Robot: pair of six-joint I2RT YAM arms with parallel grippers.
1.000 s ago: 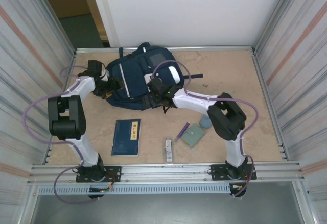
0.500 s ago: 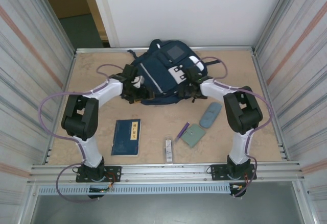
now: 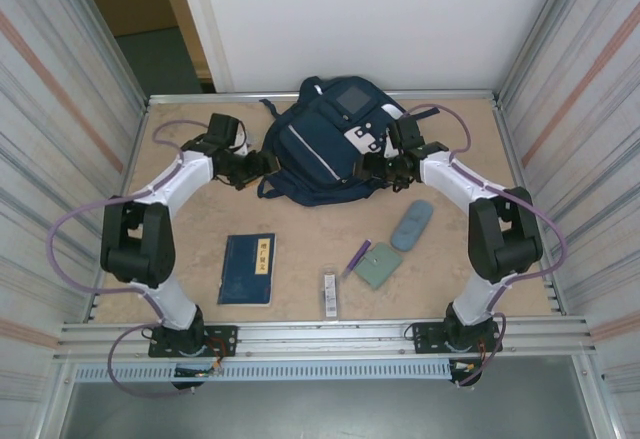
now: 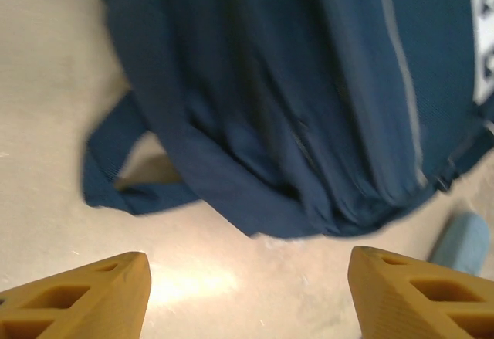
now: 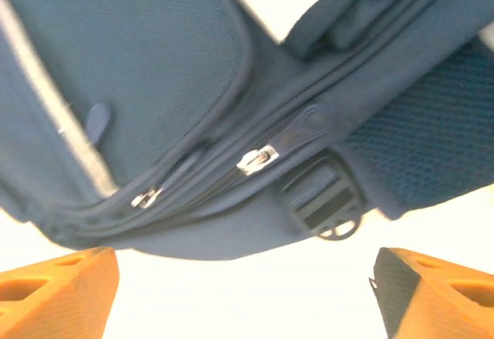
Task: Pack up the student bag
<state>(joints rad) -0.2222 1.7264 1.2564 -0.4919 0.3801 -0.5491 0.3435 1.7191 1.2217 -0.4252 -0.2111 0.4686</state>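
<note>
The navy student bag [image 3: 322,144] lies at the back centre of the table, its white buckle patches facing up. My left gripper [image 3: 262,164] stands open just off the bag's left side; in the left wrist view the bag [image 4: 293,92] and a loose strap [image 4: 116,177] lie beyond my orange fingertips [image 4: 93,293], nothing between them. My right gripper [image 3: 372,166] stands open at the bag's right side. In the right wrist view the bag's [image 5: 154,84] zippers [image 5: 256,158] and a black buckle [image 5: 324,200] lie just ahead of the open fingers.
On the near half of the table lie a flat dark-blue book [image 3: 248,268], a small barcode-labelled box [image 3: 330,293], a purple pen [image 3: 357,256], a grey-green pad [image 3: 378,265] and a blue-grey case [image 3: 412,224]. Pale striped walls stand on both sides.
The bag has slid right and toward the back wall. Both arms have moved right with it, and both grippers now stand open beside the bag.
</note>
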